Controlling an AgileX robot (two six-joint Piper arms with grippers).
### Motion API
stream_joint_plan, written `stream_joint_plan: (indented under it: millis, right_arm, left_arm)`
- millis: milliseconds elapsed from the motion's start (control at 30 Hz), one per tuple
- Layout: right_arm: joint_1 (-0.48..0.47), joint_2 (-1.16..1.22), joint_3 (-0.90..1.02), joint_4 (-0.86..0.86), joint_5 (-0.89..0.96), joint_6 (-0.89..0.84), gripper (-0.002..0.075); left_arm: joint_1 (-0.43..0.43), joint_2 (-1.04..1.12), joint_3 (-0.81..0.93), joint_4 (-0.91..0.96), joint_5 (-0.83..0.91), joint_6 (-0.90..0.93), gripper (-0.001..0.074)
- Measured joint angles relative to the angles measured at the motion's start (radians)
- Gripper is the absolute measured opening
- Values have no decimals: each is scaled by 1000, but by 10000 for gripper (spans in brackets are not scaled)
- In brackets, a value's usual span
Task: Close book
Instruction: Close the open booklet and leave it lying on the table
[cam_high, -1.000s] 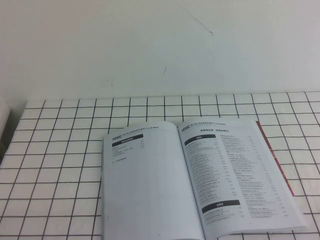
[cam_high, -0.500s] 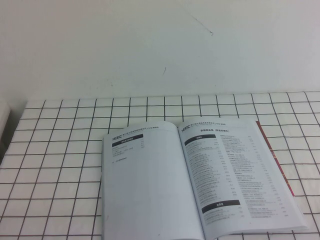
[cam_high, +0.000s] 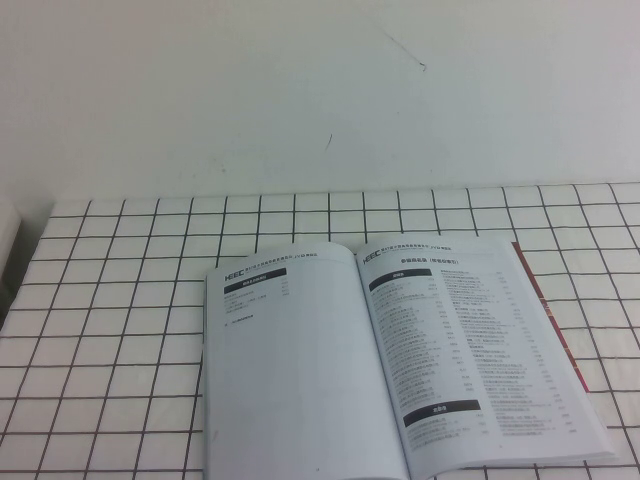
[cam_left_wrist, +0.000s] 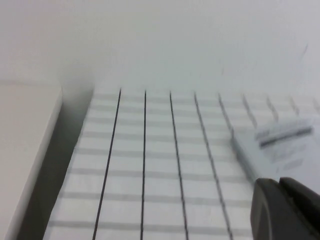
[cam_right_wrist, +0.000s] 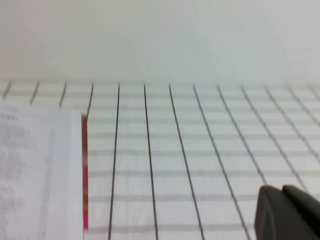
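High view first: the open white paperback book with printed pages lies flat on the white worktop ruled with black grid lines. It sits toward 5 o'clock of the surface, and its near edge runs off at 6 o'clock. The spine runs roughly 12 to 6, with a mostly blank page on the 9 o'clock side and a densely printed page on the 3 o'clock side. A thin strip of red cover peeks out beyond the printed page. No arm is in this shot, so nothing is over the book.

Left wrist view: the left gripper shows only as a dark corner above bare grid, near the blank page's far corner but apart from it. Open or closed? Cannot tell, and nothing shows in its hold.

Right wrist view: same story. The right gripper is a dark sliver over the grid, with the red-edged side of the book in sight but apart from it. Its opening cannot be told either.

My read: the book is fully open and closing has not begun, so this looks like the approach stage. The next move calls for one gripper to reach an outer page edge, slip low under the sheets, and swing that half over the spine.
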Motion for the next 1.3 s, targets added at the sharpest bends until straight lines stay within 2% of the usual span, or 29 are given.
stream_joint_plan:
  millis: [300,433,633,833,933,1033,1067,1167,1300]
  right_arm:
    - [0,0,0,0,-514,0,-3]
    - [0,0,0,0,-583,0,-3]
    - [0,0,0,2,-678,4,-3]
    - [0,0,-2,38,-1005,41,-3]
    - [0,0,-46,86,-1085,138,-3]
    - [0,0,-168,127,-1070,189,-3]
    - [0,0,-228,136,-1039,204,-3]
    - [0,16,-448,141,-861,250,-3]
    - [0,138,-724,74,-484,271,-3]
  left_arm:
    - [0,0,0,-143,-616,-31,-2]
    - [0,0,0,-150,-771,-31,-2]
    - [0,-2,0,-173,-876,-28,-2]
    - [0,-2,-13,-172,-1149,-274,-2]
    - [0,-2,-120,-130,-1116,-313,-2]
    - [0,-2,-306,-65,-950,-308,-2]
    - [0,-2,-382,-34,-838,-289,-2]
    - [0,12,-613,44,-574,-221,-2]
    - [0,99,-846,152,-287,-119,-2]
